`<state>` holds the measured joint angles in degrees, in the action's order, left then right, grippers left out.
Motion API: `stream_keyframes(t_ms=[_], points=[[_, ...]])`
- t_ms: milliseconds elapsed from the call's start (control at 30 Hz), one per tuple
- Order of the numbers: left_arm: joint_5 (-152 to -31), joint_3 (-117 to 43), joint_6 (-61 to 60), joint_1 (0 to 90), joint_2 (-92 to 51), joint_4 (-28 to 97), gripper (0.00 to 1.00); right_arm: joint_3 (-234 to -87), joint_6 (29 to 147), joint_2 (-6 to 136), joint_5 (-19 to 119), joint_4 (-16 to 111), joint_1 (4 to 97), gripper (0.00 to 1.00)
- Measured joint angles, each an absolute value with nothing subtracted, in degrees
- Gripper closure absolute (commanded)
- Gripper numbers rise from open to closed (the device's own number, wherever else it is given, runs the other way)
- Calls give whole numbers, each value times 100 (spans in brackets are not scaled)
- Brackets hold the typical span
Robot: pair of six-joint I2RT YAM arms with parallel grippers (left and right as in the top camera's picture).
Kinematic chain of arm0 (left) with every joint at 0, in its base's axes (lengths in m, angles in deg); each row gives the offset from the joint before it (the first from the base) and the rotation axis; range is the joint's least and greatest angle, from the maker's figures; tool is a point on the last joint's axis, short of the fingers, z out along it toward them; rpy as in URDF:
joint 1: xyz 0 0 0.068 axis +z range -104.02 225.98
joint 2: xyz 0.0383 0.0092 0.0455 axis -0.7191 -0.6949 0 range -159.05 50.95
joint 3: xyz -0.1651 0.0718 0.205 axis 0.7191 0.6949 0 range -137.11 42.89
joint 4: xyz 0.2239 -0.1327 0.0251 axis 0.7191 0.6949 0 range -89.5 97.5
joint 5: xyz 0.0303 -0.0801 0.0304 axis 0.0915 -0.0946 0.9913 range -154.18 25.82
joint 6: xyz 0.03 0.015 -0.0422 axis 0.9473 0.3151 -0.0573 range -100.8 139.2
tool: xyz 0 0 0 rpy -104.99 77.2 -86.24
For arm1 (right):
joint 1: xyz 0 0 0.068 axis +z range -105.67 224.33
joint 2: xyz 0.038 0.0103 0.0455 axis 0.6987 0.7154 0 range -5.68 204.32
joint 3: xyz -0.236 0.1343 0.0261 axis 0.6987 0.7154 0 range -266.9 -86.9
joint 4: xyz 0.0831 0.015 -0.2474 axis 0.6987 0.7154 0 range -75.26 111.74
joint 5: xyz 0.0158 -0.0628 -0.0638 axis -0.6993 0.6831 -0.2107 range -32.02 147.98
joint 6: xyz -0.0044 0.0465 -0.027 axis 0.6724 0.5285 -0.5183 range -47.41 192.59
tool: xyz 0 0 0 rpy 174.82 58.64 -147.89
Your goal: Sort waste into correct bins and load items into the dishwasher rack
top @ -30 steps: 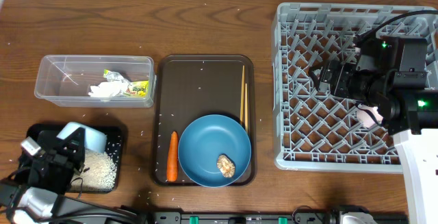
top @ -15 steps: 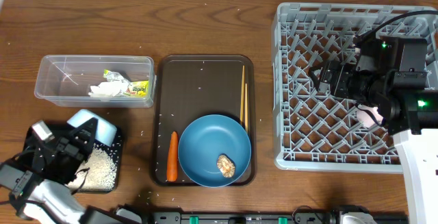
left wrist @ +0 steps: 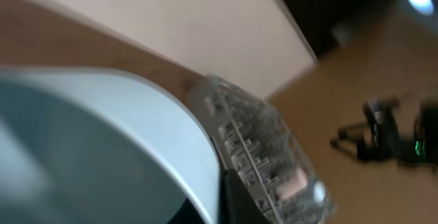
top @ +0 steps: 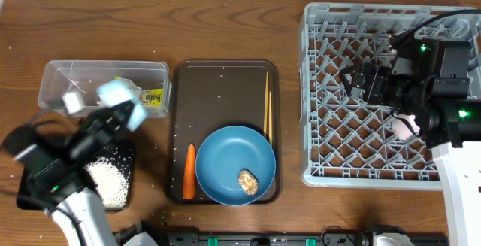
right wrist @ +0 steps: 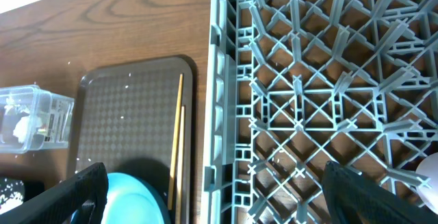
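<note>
Over the tub's (top: 52, 73) front edge, the left claw (top: 113, 104) is clamping the blue cup (top: 115, 92), blurring overhead; only its wrist view is showing the rim up close. The right claw (top: 359, 85) is hanging spread wide, empty, over the rack's (top: 331, 156) free cells.

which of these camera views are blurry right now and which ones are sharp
Overhead: the left gripper and its light-blue cup are motion-smeared, the rest is crisp. Left wrist: everything is smeared, the dishwasher rack barely readable. Right wrist: sharp, the chopsticks clean-edged.
</note>
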<state>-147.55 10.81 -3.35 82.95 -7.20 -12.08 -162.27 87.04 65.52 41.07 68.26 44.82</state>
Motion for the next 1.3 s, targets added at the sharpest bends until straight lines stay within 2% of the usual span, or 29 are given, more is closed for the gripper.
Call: stream_keyframes(t_ms=[133,200,367,567,833,1100,1300], points=[[-14334,1024,-1410,6610,-889,-3164,94,-16227,8704,6552,4166,6852,4482,8],[-14076,1011,-1742,5814,-1068,-3667,94,-16227,8707,6552,4265,6847,4475,8],[-13083,956,-2212,3998,-1885,-4237,94,-16227,8761,6552,4483,6826,4283,8],[-12216,-58,-2435,2485,-3197,-4375,94,-16227,8991,6552,4638,6865,3470,7],[-11886,-1787,-2868,1364,-4777,-4788,94,-16225,9148,6552,4732,7108,2591,7],[-11466,-1892,-4370,715,-6152,-7013,94,-16225,9170,6552,4737,7173,2257,6],[-11210,-1892,-5159,317,-6814,-7243,94,-16225,9170,6552,4739,7191,2237,6]])
